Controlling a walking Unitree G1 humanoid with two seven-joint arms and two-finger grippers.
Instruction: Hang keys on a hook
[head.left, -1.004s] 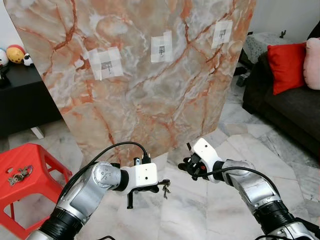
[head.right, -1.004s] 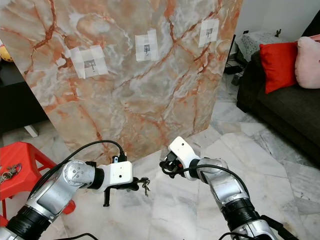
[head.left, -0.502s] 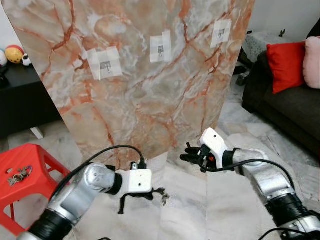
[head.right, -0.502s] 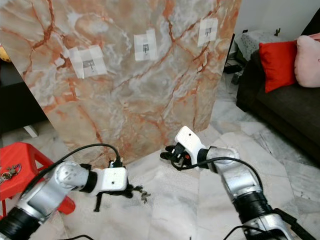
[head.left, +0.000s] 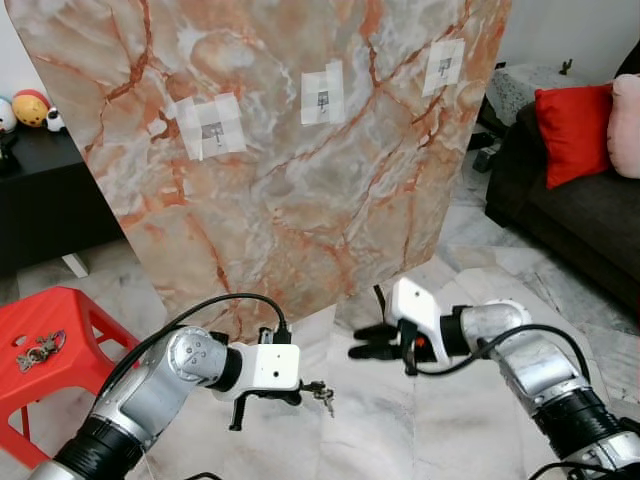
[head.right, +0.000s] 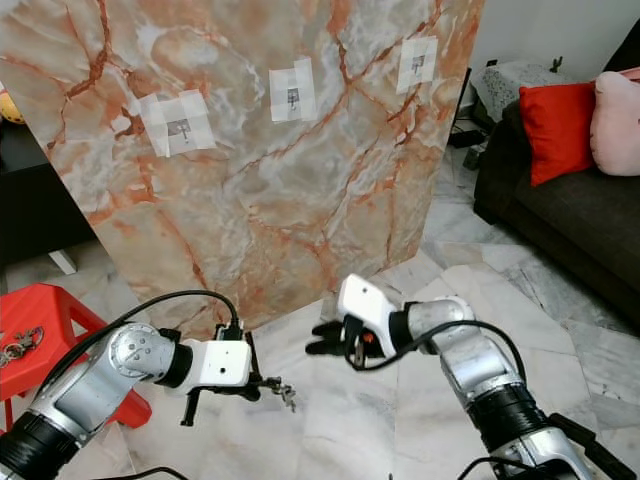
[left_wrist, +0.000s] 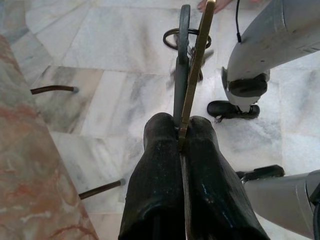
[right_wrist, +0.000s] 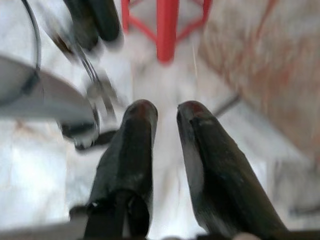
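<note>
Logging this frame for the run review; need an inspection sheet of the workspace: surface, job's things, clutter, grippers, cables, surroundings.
Surface: white marble-tile floor; tall orange-veined marble slab standing on it.
Job's things: small metal bunch of keys pinched in the left gripper; three taped-on hooks high on the slab, nothing on them.
Clutter: second key bunch lying on the red plastic stool.
Grippers: left shut on the keys, low above the floor; right gripper open, fingers pointing toward the left one, apart from the keys.
Cables: black cable looping over the left wrist; another along the right forearm.
Surroundings: dark sofa with red cushion; black cabinet with toys.
</note>
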